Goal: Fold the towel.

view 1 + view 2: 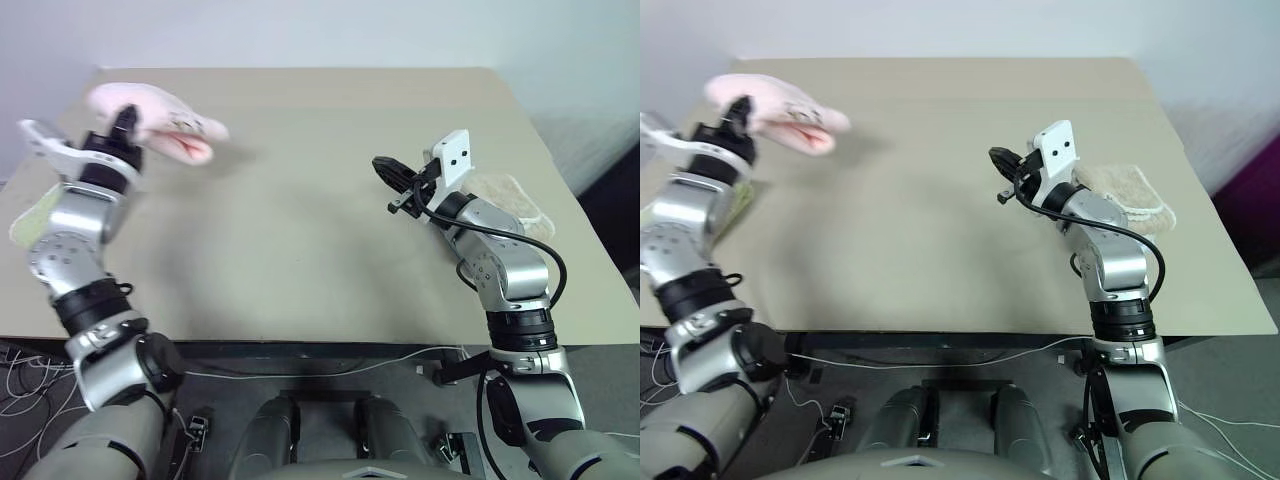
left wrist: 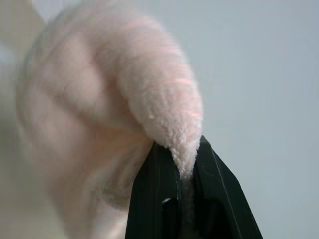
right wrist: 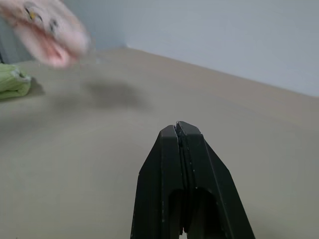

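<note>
Surface: beige worktop (image 1: 300, 230) with a pale wall behind it; dark floor and loose cables show below the near edge.
Towel: pale pink terry towel (image 1: 165, 120), bunched into a rounded lump and lifted clear of the worktop at the far left side; a soft shadow lies on the surface beneath and beside it. A small dark printed mark shows on its pale face.
Left hand: left hand (image 1: 124, 122) is raised at the far left, its two black fingers (image 2: 154, 199) pinched tight on a fold of the towel; in the left wrist view the pink pile squeezes out between the fingers and the rest of the cloth bulges beyond them.
Right hand: right hand (image 1: 1002, 160) hovers above the worktop at centre right, pointing toward the left side, well apart from the towel. Its fingers (image 3: 169, 164) are pressed together with nothing between them.
Beige towel: a folded beige towel (image 1: 1130, 195) lies on the worktop at the right, just behind the right arm.
Green towel: a light green folded towel (image 3: 12, 82) sits at the left edge of the worktop, below the raised left arm, partly hidden by that arm in the head views.
</note>
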You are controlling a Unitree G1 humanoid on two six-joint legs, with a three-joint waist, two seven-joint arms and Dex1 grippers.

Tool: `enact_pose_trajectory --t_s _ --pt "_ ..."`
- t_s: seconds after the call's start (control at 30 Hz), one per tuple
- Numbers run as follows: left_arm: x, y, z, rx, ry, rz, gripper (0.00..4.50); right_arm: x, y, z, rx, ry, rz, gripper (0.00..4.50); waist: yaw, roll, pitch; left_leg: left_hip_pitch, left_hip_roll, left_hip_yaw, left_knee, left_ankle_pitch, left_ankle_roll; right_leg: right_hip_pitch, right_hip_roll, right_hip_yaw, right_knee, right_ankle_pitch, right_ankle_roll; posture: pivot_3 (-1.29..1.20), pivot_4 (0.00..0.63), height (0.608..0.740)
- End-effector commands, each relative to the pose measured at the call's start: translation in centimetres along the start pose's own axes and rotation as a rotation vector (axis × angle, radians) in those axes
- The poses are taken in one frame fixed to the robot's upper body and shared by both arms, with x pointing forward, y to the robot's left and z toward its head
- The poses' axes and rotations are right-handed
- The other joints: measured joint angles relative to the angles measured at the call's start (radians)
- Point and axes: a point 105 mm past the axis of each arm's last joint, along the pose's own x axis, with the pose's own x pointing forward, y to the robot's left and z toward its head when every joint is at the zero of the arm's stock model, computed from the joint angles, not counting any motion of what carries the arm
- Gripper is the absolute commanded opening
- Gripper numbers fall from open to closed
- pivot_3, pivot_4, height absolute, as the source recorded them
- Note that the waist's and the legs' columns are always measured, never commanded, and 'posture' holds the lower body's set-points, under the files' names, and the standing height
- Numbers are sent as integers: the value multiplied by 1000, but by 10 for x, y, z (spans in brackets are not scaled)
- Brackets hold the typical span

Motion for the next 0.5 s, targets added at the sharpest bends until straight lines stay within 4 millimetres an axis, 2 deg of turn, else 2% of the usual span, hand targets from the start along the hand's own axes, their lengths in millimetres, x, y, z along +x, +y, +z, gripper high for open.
enact_pose_trajectory --t_s 0.03,0.17,0.23,0.33,0.5 --pt "-16 14 49 19 -164 35 52 0 2 17 -30 -64 1 0 0 0 0 0 0 0 0 0 0 0 0 0 0 0 0 0 150 740" --pt "-38 41 66 69 -201 118 52 -2 1 14 -28 -60 -3 0 3 0 0 0 0 0 0 0 0 0 0 0 0 0 0 0 150 740" --pt "-45 53 67 71 -205 157 52 -2 1 14 -28 -58 -1 0 10 -1 0 0 0 0 0 0 0 0 -1 0 0 0 0 0 150 740" --pt "-68 82 66 93 -213 257 52 -1 2 14 -31 -60 10 0 7 -1 0 0 0 -1 1 0 0 1 -2 0 0 0 0 0 150 740" --pt "-99 105 67 62 -255 319 52 -1 3 12 -30 -49 22 0 6 -1 0 0 1 -1 0 0 0 0 -2 0 0 0 0 0 150 740"
